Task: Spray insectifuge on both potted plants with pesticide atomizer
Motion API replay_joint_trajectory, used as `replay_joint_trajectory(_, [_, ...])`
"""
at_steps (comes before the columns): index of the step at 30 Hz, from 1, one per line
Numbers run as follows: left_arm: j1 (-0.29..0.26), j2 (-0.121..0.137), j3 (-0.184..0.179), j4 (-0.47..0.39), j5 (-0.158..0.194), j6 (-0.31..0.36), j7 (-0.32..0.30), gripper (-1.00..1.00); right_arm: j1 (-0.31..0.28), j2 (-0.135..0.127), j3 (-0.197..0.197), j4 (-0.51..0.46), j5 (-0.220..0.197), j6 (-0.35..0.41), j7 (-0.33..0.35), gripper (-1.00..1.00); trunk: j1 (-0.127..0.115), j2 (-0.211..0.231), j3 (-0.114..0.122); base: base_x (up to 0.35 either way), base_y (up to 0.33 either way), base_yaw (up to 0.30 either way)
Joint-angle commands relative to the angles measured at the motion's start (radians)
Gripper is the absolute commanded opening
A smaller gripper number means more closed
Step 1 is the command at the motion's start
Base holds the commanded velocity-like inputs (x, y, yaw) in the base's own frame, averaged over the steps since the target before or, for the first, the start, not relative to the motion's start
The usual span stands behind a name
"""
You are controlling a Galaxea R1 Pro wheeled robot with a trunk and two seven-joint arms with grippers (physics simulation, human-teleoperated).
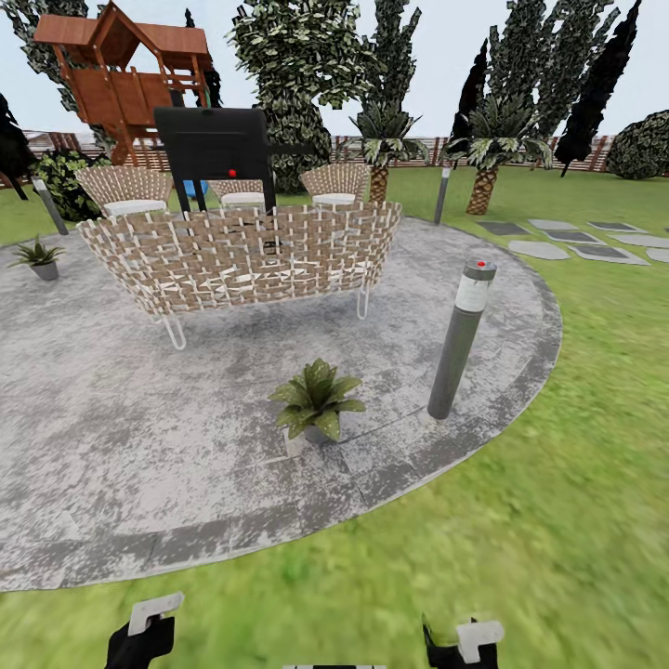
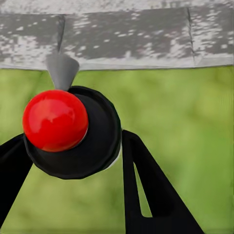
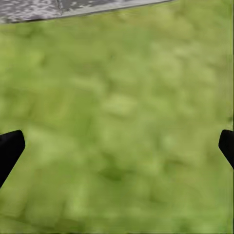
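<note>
The robot stands on the lawn (image 1: 576, 483) at the edge of the round stone patio (image 1: 111, 437). One potted plant (image 1: 317, 400) stands on the patio near its front edge, just ahead of the robot, and a grey bollard lamp (image 1: 461, 340) with a red dot on top stands near it on the right side. The second potted plant (image 1: 39, 256) is far away at the left rim of the patio. Behind the near plant there is a woven sofa (image 1: 243, 255), and behind the sofa stand wicker chairs, a black grill (image 1: 214, 145), a wooden play tower (image 1: 125, 74), palms and a fence. The left gripper (image 2: 73, 146) is clenched around the sprayer (image 2: 73, 129): in the left wrist view its black fingers (image 2: 151, 185) press on both sides of a dark round body with a red ball (image 2: 55, 120) and a grey nozzle (image 2: 62, 68), above grass beside the patio edge. The right gripper (image 3: 117, 146) is released, its finger tips (image 3: 9, 148) wide apart over grass.
</note>
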Motion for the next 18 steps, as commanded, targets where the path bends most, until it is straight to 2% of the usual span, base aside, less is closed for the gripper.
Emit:
replay_joint_trajectory(1, [-0.001, 0.0, 0.008, 0.001, -0.009, -0.004, -0.001, -1.0, 0.022, 0.0, -0.003, 0.002, 0.01, -0.001, -0.008, 1.0, 0.0, 0.0, -0.001, 0.0, 0.0, 0.0])
replay_joint_trajectory(5, [-0.001, 0.0, 0.008, 0.0, -0.011, -0.004, -0.001, -1.0, 0.07, 0.0, -0.003, 0.004, 0.01, -0.001, -0.008, 1.0, 0.0, 0.0, -0.001, 0.0, 0.0, 0.0])
replay_joint_trajectory(18, [-0.001, -0.001, 0.006, 0.0, -0.012, -0.005, -0.001, -1.0, 0.076, 0.0, -0.003, 0.004, 0.01, -0.001, -0.008, 1.0, 0.0, 0.0, -0.001, 0.0, 0.0, 0.0])
